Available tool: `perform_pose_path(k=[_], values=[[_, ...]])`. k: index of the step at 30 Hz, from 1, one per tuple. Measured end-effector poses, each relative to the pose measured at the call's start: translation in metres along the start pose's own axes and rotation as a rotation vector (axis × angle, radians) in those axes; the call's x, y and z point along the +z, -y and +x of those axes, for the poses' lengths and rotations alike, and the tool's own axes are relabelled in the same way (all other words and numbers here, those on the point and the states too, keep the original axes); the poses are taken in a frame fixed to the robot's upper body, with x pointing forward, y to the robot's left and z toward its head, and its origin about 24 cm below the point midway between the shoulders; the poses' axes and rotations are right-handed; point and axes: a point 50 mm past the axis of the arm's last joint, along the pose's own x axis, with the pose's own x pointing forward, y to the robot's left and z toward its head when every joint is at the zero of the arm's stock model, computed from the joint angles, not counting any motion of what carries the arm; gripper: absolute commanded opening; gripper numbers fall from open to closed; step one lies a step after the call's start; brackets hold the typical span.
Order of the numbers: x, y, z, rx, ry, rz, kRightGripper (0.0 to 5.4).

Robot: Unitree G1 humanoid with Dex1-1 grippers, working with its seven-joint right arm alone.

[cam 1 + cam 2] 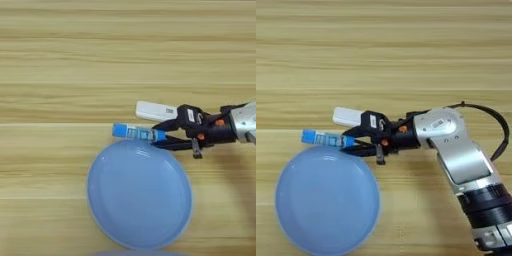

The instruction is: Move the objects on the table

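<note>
Much bare table (60, 60) lies behind and left. Right gripper (351, 141) pinches the blue tube (137, 133), lengthwise left-right, at the plate (100, 200) rim's far edge; white bar (156, 111) just behind.

Blue tube (138, 133) with white label, white bar (156, 111), light-blue plate (140, 195), tan striped table (75, 65)

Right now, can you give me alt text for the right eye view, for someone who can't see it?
The robot's right gripper holds one end of a short blue tube just above the far rim of a large light-blue plate. A white bar-shaped device lies on the wooden table just behind the gripper.
</note>
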Motion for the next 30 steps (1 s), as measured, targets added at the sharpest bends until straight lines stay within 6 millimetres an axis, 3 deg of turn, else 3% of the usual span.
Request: perform_pose_path(k=[7,17,28,30], values=[[-0.013,-0.019,0.016,0.079,-0.037,0.039,1.35],[-0.038,-0.024,0.027,0.084,-0.100,0.108,1.35],[-0.040,-0.021,0.032,0.088,-0.083,0.098,1.35],[-0.040,-0.021,0.032,0.089,-0.083,0.099,1.75]])
